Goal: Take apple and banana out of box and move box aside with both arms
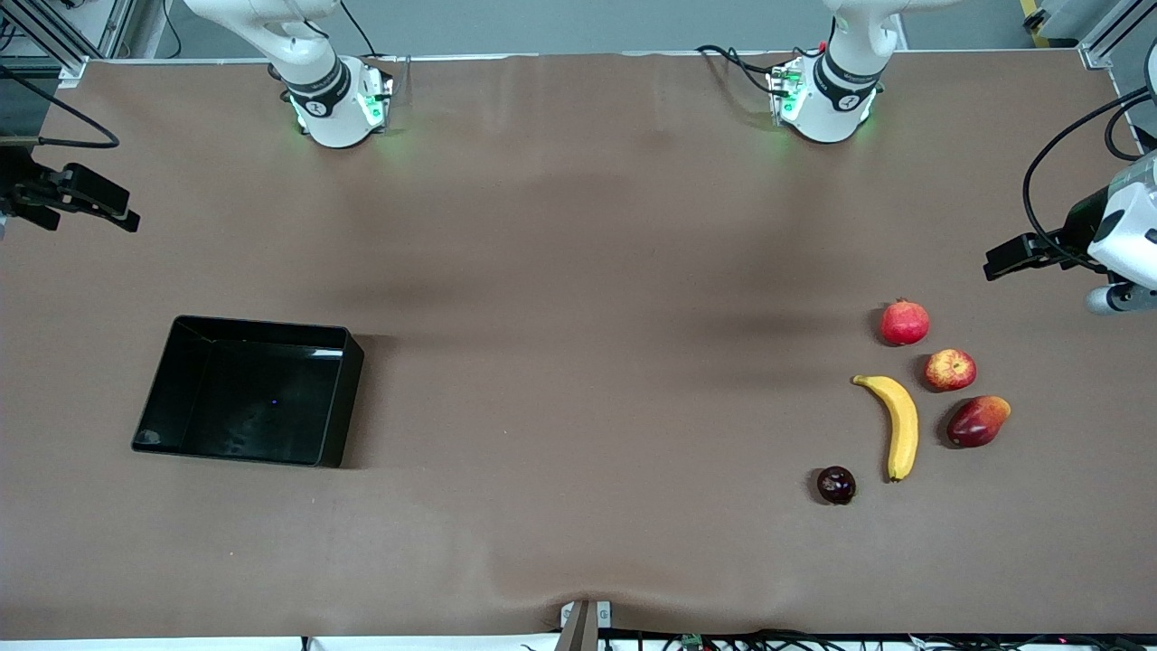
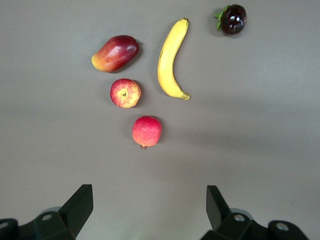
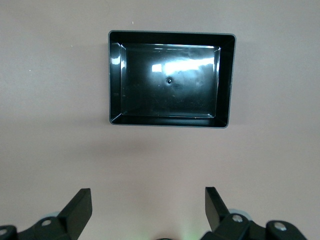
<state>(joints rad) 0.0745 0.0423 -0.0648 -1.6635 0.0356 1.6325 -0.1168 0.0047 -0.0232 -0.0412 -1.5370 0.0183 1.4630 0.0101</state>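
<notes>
The yellow banana (image 1: 899, 425) (image 2: 170, 57) and the small red apple (image 1: 950, 369) (image 2: 125, 93) lie on the brown table toward the left arm's end. The black box (image 1: 339, 398) (image 3: 170, 34) stands with nothing in it toward the right arm's end. My left gripper (image 2: 150, 192) hangs open high over bare table beside the fruits, holding nothing. My right gripper (image 3: 148, 195) hangs open high over bare table beside the box, also holding nothing. Both grippers show in the front view; the arms' bases do too.
A red pomegranate (image 1: 905, 323) (image 2: 147, 131) lies beside the apple, a red-yellow mango-like fruit (image 1: 978, 420) (image 2: 116, 53) beside the banana, a dark plum (image 1: 836, 485) (image 2: 233, 19) nearest the front camera. Black equipment (image 1: 72, 194) and more of it (image 1: 1039, 253) overhang the table's two ends.
</notes>
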